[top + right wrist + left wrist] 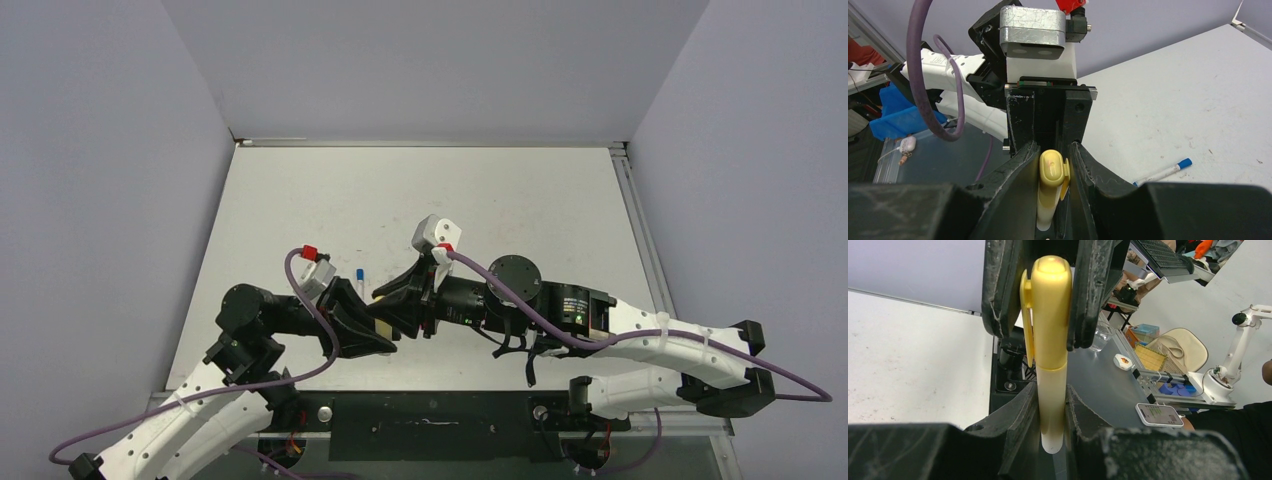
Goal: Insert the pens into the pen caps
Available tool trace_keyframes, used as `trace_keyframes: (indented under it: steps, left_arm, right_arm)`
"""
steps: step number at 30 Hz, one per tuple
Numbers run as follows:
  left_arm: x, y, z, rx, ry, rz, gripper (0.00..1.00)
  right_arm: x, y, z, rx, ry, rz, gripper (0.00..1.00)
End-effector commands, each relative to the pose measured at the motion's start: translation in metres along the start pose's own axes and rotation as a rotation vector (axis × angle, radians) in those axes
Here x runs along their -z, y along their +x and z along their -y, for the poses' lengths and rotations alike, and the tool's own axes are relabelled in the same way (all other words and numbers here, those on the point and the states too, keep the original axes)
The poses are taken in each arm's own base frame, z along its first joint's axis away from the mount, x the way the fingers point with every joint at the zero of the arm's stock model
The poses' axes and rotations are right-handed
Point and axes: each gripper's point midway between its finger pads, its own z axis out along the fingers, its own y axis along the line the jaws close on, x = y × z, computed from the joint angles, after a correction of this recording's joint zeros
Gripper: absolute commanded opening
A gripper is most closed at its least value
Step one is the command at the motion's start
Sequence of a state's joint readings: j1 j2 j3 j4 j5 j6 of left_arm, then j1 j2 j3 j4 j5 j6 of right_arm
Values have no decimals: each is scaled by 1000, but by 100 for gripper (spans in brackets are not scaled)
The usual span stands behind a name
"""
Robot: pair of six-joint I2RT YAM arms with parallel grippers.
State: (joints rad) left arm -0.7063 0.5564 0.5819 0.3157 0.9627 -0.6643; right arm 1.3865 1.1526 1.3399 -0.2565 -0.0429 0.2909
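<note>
While the yellow marker (pixel 1052 410) hangs in the air between the two arms, over the near middle of the table (pixel 520 200), you are at the capping step for this one pen. Its yellow cap (pixel 1050 315) sits over the upper end of the barrel, clip to one side, and the seam between cap and barrel looks closed, though you cannot tell from here whether it has clicked home. Your left gripper (pixel 1052 392) is pinched narrow on the pale barrel; your right gripper (pixel 1053 155) is clamped on the cap from the opposite side, so the two pairs of fingers face each other along the marker.

Judging by that, the next move calls for a short, straight push along the marker's axis to confirm the seat, then letting go with one gripper only, so the other can carry the capped marker down. Skewing the push would risk bending the joint.

Beyond the arms, a white pen with a blue tip (pixel 1163 172) lies flat on the table. No other caps show in these views.
</note>
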Motion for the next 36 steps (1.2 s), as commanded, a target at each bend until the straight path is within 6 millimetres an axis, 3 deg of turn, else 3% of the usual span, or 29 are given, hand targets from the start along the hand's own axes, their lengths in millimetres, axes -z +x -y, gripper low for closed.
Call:
trace_keyframes:
  steps: [1,25,36]
  left_arm:
    - [-7,-65,9,-143,-39,171,0]
    - [-22,-109,9,-186,-42,204,0]
    - [-21,-123,-6,-203,-105,208,0]
  right_arm:
    - [6,83,-18,-12,-116,-273,5]
    - [23,147,-17,-27,-158,-430,5]
    - [33,181,-18,-44,-175,-521,5]
